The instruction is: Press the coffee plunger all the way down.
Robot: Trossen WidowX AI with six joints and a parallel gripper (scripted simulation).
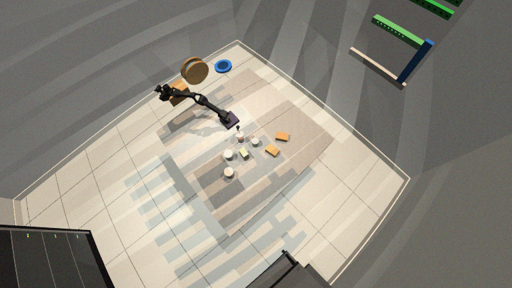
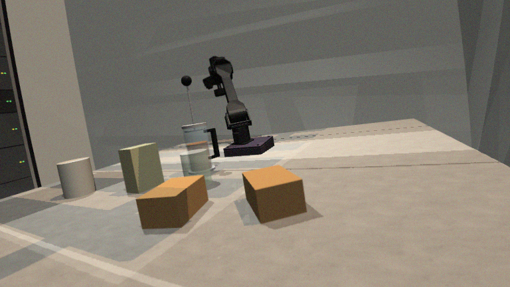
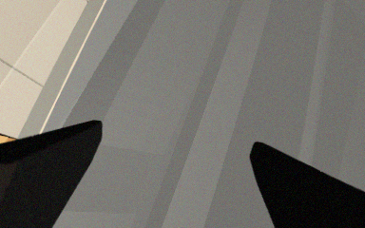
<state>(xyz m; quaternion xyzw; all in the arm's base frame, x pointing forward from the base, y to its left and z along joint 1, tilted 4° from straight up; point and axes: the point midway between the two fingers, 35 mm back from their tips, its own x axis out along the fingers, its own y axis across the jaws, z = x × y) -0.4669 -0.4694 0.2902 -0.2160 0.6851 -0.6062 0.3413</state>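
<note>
The end effector (image 2: 210, 82) is held spread wide and empty, raised well away from the plunger knob (image 2: 186, 80) — untouched, fully up — so the press (image 2: 195, 139) is left undisturbed.

Two orange boxes (image 2: 171, 200) (image 2: 274, 192) lie nearest the exterior camera, apart from each other. Behind them an olive block (image 2: 141, 166) stands upright, and a pale cylinder (image 2: 76, 177) stands further left. A server rack (image 2: 10, 118) with small green lights fills the left edge. From above, three white cylinders (image 1: 228, 153) (image 1: 229, 172) (image 1: 255, 141) ring the olive block. At the floor's far corner a tan disc (image 1: 194, 70), perhaps a spool, sits on edge beside a blue dish (image 1: 223, 66). Green perforated bars (image 1: 398, 30) lie on a separate platform.
</note>
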